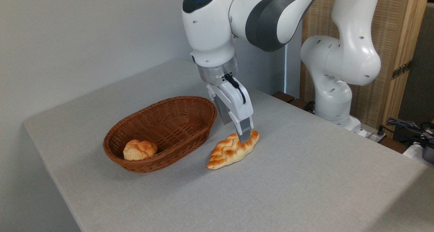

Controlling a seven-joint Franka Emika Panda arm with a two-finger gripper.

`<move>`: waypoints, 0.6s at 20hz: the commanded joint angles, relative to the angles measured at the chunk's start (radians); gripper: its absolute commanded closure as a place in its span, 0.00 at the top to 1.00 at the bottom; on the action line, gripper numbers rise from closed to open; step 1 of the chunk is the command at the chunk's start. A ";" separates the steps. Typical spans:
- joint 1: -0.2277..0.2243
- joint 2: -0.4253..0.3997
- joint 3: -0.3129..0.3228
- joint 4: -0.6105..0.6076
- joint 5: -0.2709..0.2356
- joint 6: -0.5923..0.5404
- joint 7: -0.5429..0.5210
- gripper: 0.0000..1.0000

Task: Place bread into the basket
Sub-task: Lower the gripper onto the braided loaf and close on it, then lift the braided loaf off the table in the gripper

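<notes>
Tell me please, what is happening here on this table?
A robot arm has its gripper down at the far end of the braided bread, which lies on the table beside the basket. A small round roll lies inside the basket. The fingers are open.

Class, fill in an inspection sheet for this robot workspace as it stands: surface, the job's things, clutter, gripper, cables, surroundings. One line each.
Surface: grey table, cloth-like top, no spills seen.
Job's things: braided bread lies on the table right of the basket, outside it.
Clutter: a small round bun sits in the basket's near end; nothing else seen on the table.
Gripper: gripper points down at the bread's far end; the fingers are open.
Cables: a black cable on the wrist; a bundle of cables off the table's right edge.
Surroundings: plain wall at left, woven screen behind the arm's base.
</notes>
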 commanded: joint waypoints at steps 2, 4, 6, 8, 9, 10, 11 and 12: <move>-0.004 0.008 0.020 -0.032 0.016 0.022 0.078 1.00; -0.004 0.027 0.020 -0.032 0.017 0.047 0.078 1.00; -0.004 0.053 0.020 -0.032 0.017 0.068 0.078 1.00; -0.010 0.073 0.020 -0.032 0.019 0.078 0.081 1.00; -0.011 0.075 0.020 -0.032 0.019 0.079 0.085 1.00; -0.011 0.079 0.020 -0.032 0.017 0.082 0.092 1.00; -0.011 0.081 0.020 -0.032 0.017 0.082 0.096 1.00; -0.011 0.087 0.020 -0.032 0.017 0.085 0.096 1.00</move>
